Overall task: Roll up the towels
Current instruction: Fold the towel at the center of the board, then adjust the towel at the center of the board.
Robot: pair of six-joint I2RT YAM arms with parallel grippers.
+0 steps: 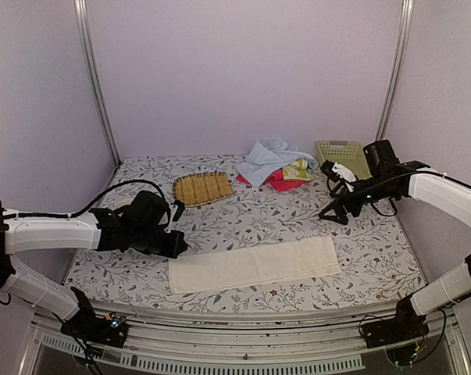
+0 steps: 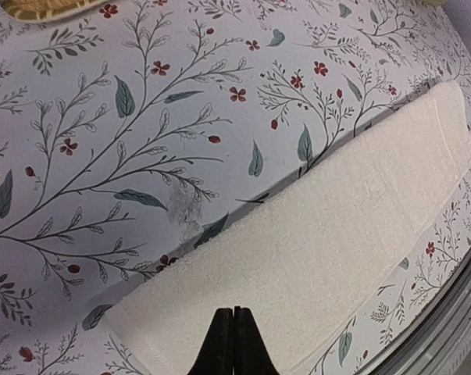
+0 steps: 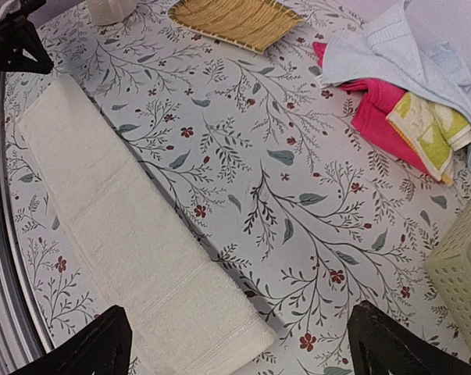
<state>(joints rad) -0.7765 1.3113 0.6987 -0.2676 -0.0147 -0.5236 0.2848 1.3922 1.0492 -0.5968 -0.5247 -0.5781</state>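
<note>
**Left gripper** (image 2: 233,314): my two fingers are pressed tip to tip, with no gap and nothing between them. They hang over the left end of the cream towel (image 2: 321,234), just inside its short edge. The tips do not touch the cloth.

**Right gripper** (image 3: 239,312): my fingers are spread wide and hold nothing, raised above the table (image 1: 243,223) near the towel's right end. In the wrist view, the corner of that end shows between the two fingers.

**Cream towel:** one long strip, flat and unrolled, running left to right along the near side of the table. Its right end lies a little farther from the near edge than its left. Its long near side runs close to the rail (image 2: 454,320) at the table's rim.

**Other towels:** a heap at the back, well apart from both grippers.
- Light blue towel (image 1: 265,155) on top.
- Pink towel (image 1: 276,183) under it.
- Yellow-green towel (image 1: 298,169) at the right, touching the pink.

**Neighbours:** woven mat (image 1: 202,188) left of the heap, green basket (image 1: 342,155) right of it.

**Open room:** bare floral cloth between the cream towel and the heap.
</note>
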